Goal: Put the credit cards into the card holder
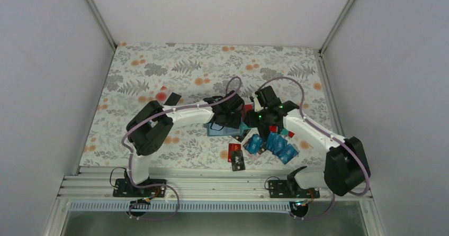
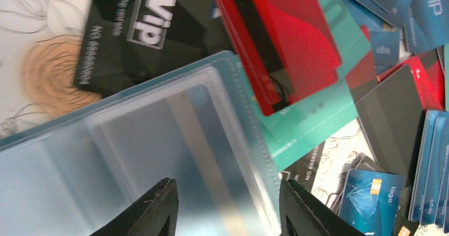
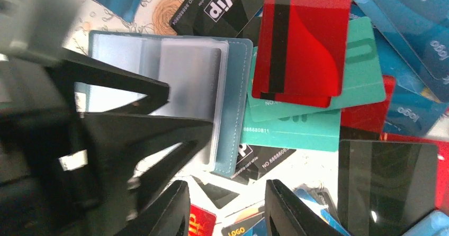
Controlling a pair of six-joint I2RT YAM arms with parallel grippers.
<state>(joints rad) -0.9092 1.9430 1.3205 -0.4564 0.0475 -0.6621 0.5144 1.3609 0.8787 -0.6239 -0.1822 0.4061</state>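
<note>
Top: both arms bent in toward mid-table. Left gripper (image 1: 229,113) sits over the wallet (image 1: 219,129), right gripper (image 1: 260,117) just beside it. Cards (image 1: 272,143) are heaped on the wallet's right and near sides.

Left wrist: wallet lies open, clear pockets up. Jaws spread wide, straddling one pocket, gripping nothing. Red card (image 2: 286,40) lies on teal card (image 2: 323,114), hard against the wallet's edge. Black VIP card (image 2: 132,35) pokes out from under it.

Right wrist: jaws apart, empty, above loose cards. The left gripper blocks part of the wallet.
</note>
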